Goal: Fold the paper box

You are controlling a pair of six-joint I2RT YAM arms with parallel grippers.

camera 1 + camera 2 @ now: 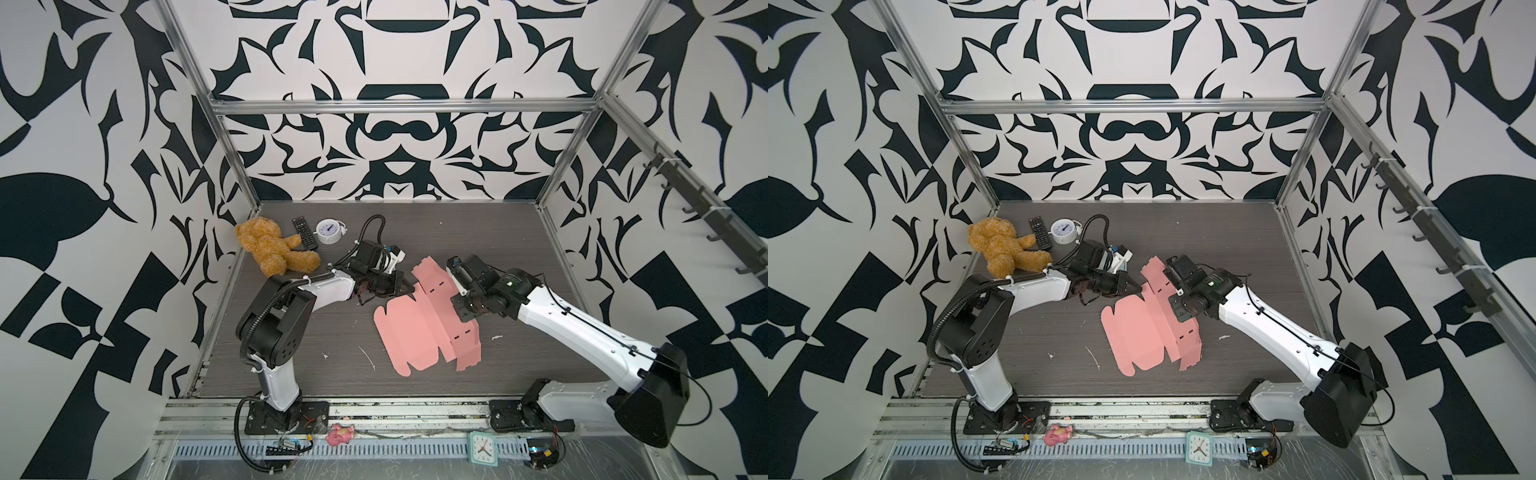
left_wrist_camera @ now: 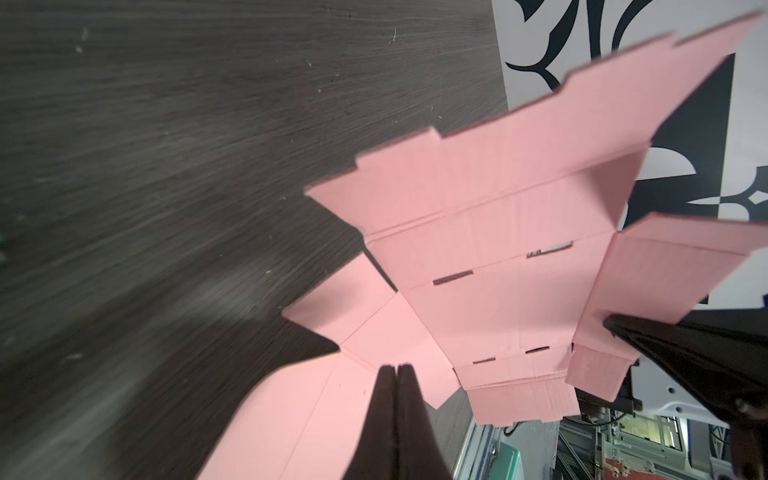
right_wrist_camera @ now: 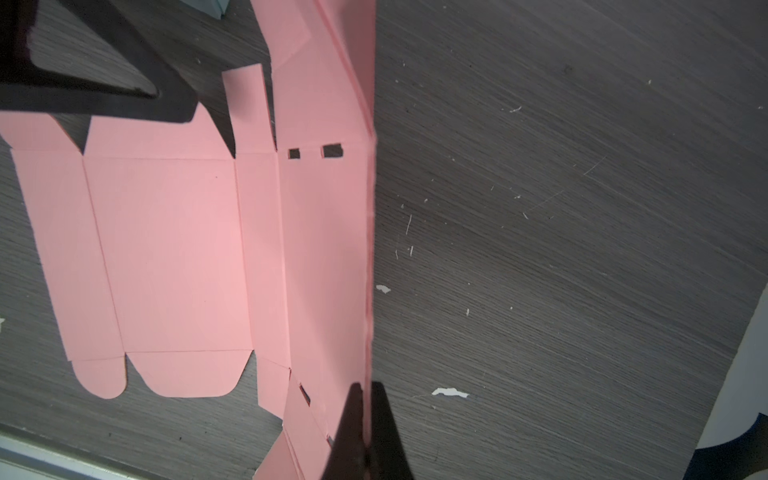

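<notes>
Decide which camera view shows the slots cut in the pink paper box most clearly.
The right wrist view: two slots in the paper box appear close, sharp and face-on. The left wrist view shows four, slanted and slightly blurred; both top views show only tiny dashes.

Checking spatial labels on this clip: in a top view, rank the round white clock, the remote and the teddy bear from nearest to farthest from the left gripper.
From the left gripper, in a top view:
1. round white clock: toward the rear left, nearest.
2. remote: just left of the clock.
3. teddy bear: in the rear left corner, farthest.
</notes>
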